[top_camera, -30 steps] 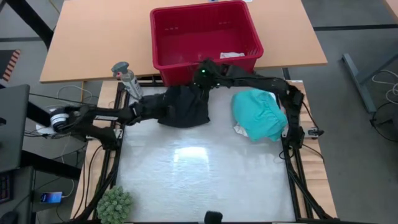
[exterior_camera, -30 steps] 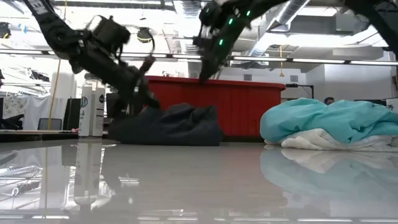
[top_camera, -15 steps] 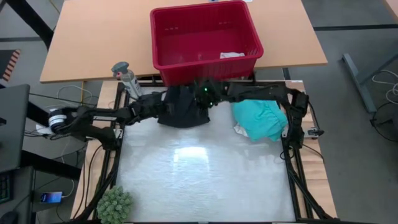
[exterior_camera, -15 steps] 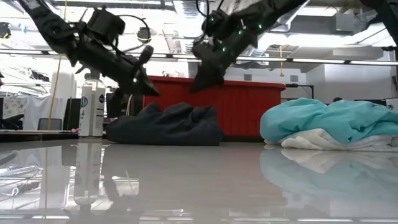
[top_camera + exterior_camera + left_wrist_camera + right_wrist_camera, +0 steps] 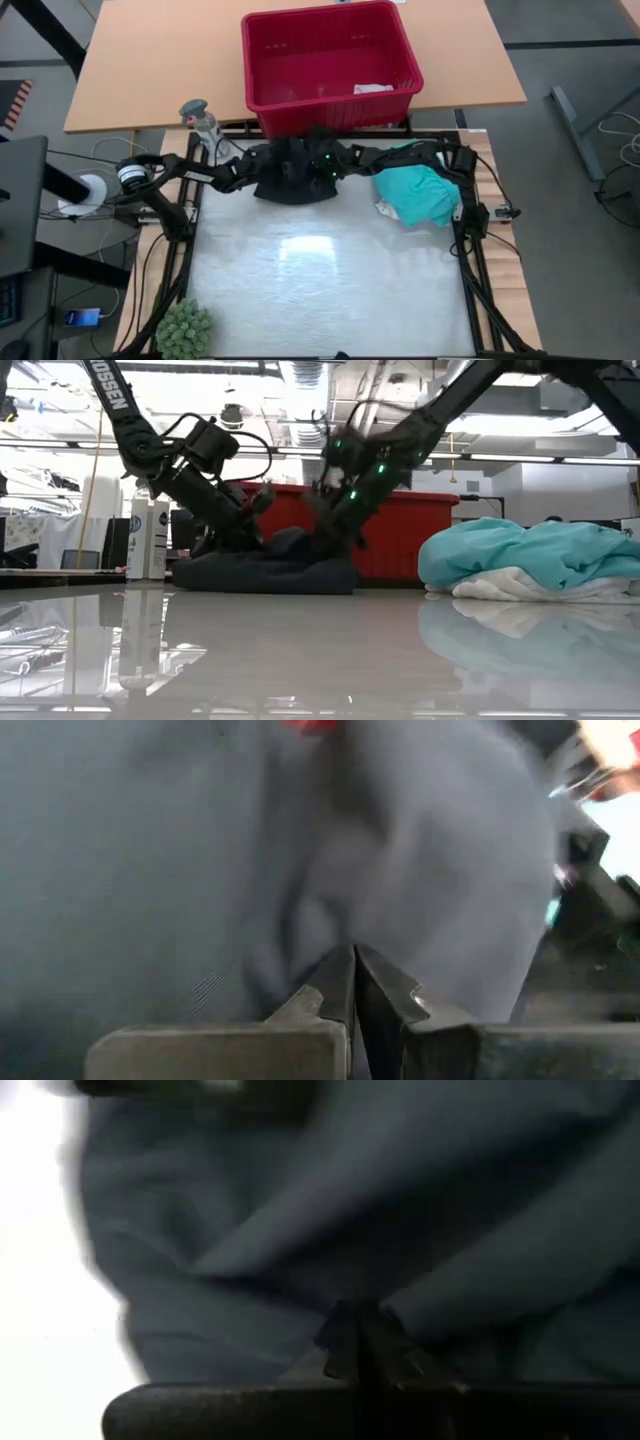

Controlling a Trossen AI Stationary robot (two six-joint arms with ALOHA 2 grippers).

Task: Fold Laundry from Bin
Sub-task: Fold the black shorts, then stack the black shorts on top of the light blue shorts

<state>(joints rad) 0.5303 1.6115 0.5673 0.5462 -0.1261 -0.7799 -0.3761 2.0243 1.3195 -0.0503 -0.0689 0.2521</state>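
Note:
A black garment lies in a low heap on the table's far side, just in front of the red bin. My left gripper comes in from the left and my right gripper from the right. Both are shut, with their tips at the heap. A turquoise shirt lies bunched at the far right on a white piece. Another small white piece lies inside the bin. My left gripper has its shut fingertips against the dark cloth on the heap's left part, slanting down from the table's left. I cannot tell whether any cloth is caught between them. My right gripper sets its shut fingertips on a fold of the cloth at the heap's right part, slanting down from the right. The heap stays on the table.
A spray bottle stands at the far left beside the left arm. A small green plant sits at the near left corner. The shiny table top stretches toward the near edge. The bin stands on a wooden table beyond.
My right gripper has come down from the bin's near rim onto the heap, rolling as it sank. My left gripper has gone down into the heap's left part. The heap lies flatter than before.

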